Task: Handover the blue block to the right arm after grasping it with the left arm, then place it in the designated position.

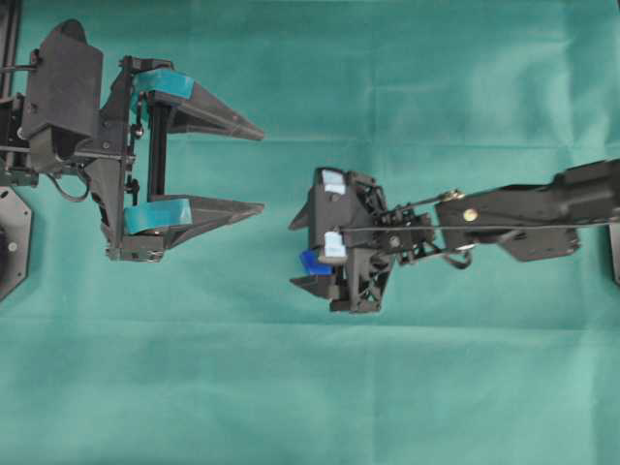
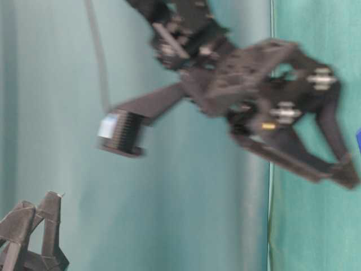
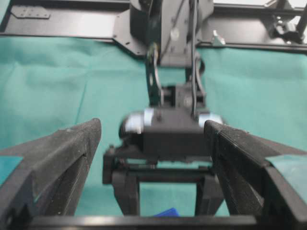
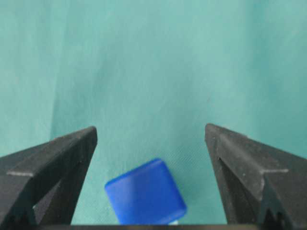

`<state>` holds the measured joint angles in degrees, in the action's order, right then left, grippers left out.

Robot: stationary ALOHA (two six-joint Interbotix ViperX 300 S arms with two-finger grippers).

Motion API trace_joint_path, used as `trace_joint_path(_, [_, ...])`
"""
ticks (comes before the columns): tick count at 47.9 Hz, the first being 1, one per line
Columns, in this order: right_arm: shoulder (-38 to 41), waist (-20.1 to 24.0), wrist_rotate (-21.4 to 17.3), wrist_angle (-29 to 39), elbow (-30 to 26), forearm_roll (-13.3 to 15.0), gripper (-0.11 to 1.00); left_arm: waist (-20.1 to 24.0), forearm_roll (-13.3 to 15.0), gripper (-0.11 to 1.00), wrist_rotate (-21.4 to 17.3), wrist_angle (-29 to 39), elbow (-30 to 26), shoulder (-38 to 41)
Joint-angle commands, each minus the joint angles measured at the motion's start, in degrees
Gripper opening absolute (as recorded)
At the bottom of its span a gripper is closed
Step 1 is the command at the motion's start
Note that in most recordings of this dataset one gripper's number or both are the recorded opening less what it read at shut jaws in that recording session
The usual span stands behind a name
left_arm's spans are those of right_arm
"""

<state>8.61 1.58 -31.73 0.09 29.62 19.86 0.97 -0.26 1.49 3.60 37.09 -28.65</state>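
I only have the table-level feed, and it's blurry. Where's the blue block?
Observer: The blue block lies on the green cloth between the right gripper's fingers, touching neither, per the right wrist view.
Operator: So the right jaws are open?
Observer: Yes, spread wide; overhead, the cube only peeks out beside the gripper body.
Operator: And the left arm?
Observer: The left gripper sits well apart, its teal-taped fingers open and holding nothing.
Operator: Is the block on the target dots?
Observer: Cannot tell; a small white speck shows at the cube's lower edge, but no view shows the dots clearly.
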Motion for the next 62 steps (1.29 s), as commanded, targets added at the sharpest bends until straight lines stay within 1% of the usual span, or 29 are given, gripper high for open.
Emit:
trace_joint_path(1, [-5.1, 0.0, 0.0, 2.5, -1.3, 0.2, 0.89, 0.1, 0.0, 1.0, 0.0, -0.4, -1.1, -0.3])
trace_joint_path(12, [-12.0, 0.0, 0.0, 8.7, -1.4, 0.9, 0.89, 0.1, 0.0, 1.0, 0.0, -0.4, -1.2, -0.3])
trace_joint_path(22, [-16.2, 0.0, 0.0, 12.0, -1.4, 1.4, 0.88, 0.1, 0.0, 1.0, 0.0, -0.4, -1.1, -0.3])
trace_joint_path(47, [-27.5, 0.0, 0.1, 16.5, -1.4, 3.9, 0.88, 0.1, 0.0, 1.0, 0.0, -0.3, -1.1, -0.3])
trace_joint_path(55, [-30.7, 0.1, 0.1, 16.8, -1.1, 4.7, 0.88, 0.1, -0.1, 1.0, 0.1, -0.2, -1.1, -0.3])
trace_joint_path(62, [-33.0, 0.0, 0.0, 16.8, -0.5, 4.9, 0.88, 0.1, 0.0, 1.0, 0.1, -0.2, -1.1, -0.3])
